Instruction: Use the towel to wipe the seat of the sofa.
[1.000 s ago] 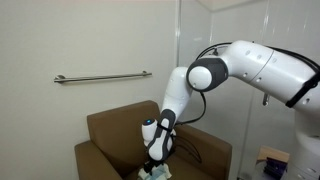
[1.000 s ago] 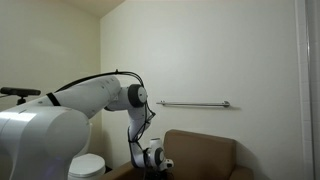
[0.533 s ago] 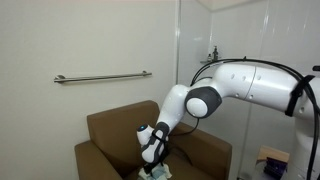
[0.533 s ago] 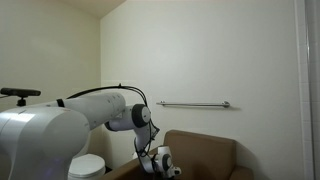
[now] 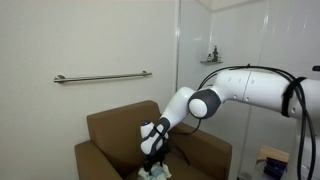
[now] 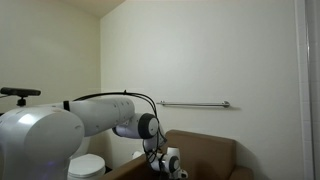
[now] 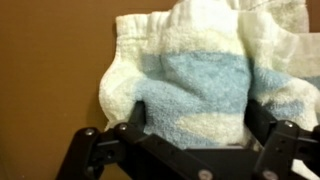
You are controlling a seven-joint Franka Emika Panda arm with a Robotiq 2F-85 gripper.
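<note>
gripper [image 7: 194, 118] spread astride one towel [image 7: 195, 55], one seat [image 7: 45, 70]

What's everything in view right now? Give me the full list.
towel: one, white with pale blue patches, on the seat
sofa: one, brown, below the rail
rail: one, metal, on the wall
shelf: one, high on the wall, small items on it
white round object: one, low, beside the sofa
arm: one, white, reaching down to the seat
pincer: one, black, open, fingers either side of the towel
</note>
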